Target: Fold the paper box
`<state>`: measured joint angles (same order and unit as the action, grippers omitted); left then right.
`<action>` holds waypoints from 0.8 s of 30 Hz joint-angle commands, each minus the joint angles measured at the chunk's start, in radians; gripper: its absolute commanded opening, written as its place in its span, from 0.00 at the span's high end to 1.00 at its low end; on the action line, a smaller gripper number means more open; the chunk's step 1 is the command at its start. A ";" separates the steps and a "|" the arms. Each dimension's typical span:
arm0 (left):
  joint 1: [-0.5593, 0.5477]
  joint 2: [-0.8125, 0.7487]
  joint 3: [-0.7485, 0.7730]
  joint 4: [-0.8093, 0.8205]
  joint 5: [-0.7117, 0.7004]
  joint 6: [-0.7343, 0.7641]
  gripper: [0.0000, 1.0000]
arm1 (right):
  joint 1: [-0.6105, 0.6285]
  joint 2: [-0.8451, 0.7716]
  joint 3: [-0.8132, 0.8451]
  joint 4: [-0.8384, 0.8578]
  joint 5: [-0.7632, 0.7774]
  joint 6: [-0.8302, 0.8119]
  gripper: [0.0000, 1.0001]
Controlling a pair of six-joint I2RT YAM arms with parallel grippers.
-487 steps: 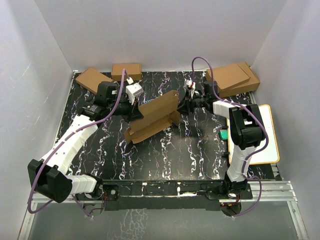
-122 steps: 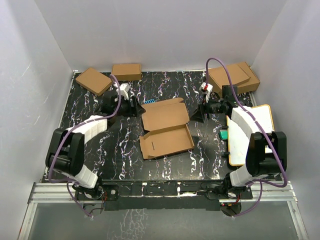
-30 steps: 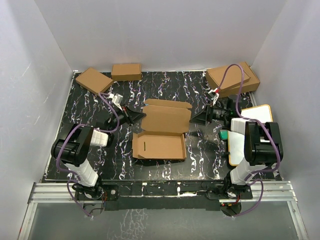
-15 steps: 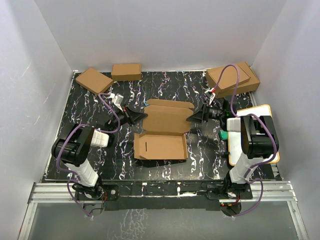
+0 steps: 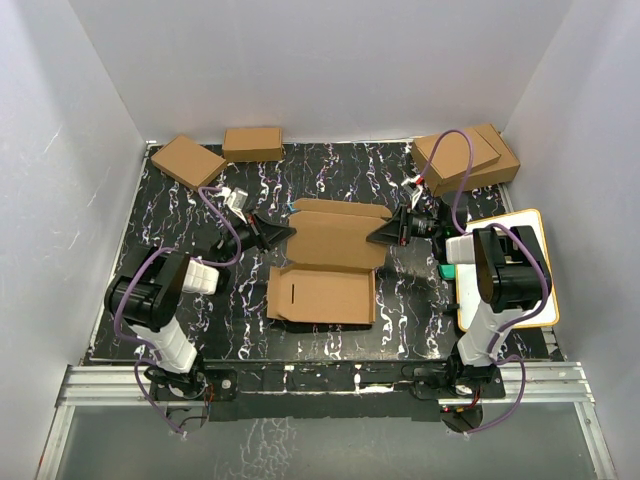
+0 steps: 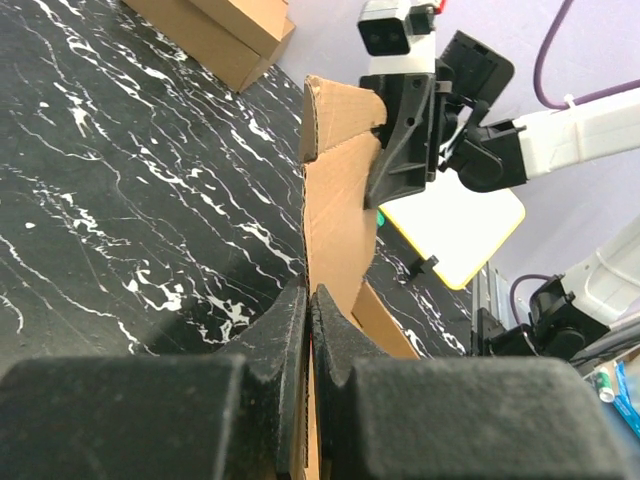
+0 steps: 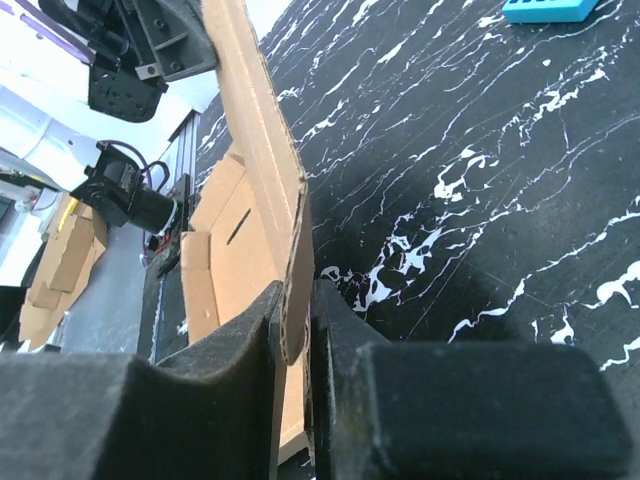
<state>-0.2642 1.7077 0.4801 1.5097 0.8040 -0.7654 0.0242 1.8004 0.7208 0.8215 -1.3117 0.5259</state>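
Observation:
The paper box [image 5: 322,294] lies open mid-table, a brown cardboard sheet with a slot in its near panel. Its rear panel [image 5: 336,236] is raised on edge. My left gripper [image 5: 287,232] is shut on that panel's left edge; in the left wrist view the cardboard [image 6: 335,220] runs straight into the shut left gripper [image 6: 309,296]. My right gripper [image 5: 373,237] pinches the panel's right edge, and in the right wrist view both sides of the right gripper [image 7: 298,312] press on the cardboard edge [image 7: 250,140].
Two small brown boxes [image 5: 187,160] [image 5: 252,143] sit at the back left. Larger stacked boxes [image 5: 465,158] stand at the back right. A white board with a yellow rim [image 5: 520,250] and a green item [image 5: 447,270] lie at the right. A blue object [image 7: 545,10] lies behind the panel.
My right gripper is closing on the raised panel's right edge. The left gripper has kept its grip but moved lower.

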 commanded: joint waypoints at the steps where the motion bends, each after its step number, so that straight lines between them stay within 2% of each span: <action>1: -0.005 -0.060 0.006 -0.023 -0.014 0.039 1.00 | -0.003 -0.047 -0.014 0.128 -0.039 -0.007 0.86; 4: -0.004 -0.106 0.000 -0.106 -0.055 0.075 0.98 | -0.003 -0.049 -0.018 0.151 -0.065 -0.013 0.92; 6: -0.006 -0.161 -0.004 -0.252 -0.123 0.122 0.89 | -0.006 -0.049 -0.020 0.159 -0.087 -0.026 0.92; 11: -0.002 -0.353 -0.008 -0.587 -0.284 0.243 0.56 | -0.012 -0.113 -0.032 0.157 -0.113 -0.067 0.92; 13: 0.003 -0.435 0.004 -0.745 -0.332 0.272 0.49 | -0.012 -0.126 -0.031 0.145 -0.116 -0.082 0.92; 17: 0.005 -0.541 0.034 -1.051 -0.427 0.278 0.47 | -0.012 -0.148 -0.025 0.083 -0.117 -0.132 0.92; 20: 0.006 -0.588 0.039 -1.217 -0.453 0.266 0.50 | -0.013 -0.156 -0.024 0.068 -0.117 -0.147 0.92; 23: 0.005 -0.625 0.016 -1.256 -0.435 0.234 0.62 | -0.013 -0.162 -0.026 0.065 -0.115 -0.152 0.92; 24: 0.004 -0.634 0.004 -1.240 -0.415 0.211 0.69 | -0.013 -0.164 -0.026 0.063 -0.114 -0.153 0.92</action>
<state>-0.2638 1.1305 0.4904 0.4152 0.3916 -0.5232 0.0170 1.6794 0.6899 0.8478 -1.4124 0.4351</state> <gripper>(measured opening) 0.401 0.097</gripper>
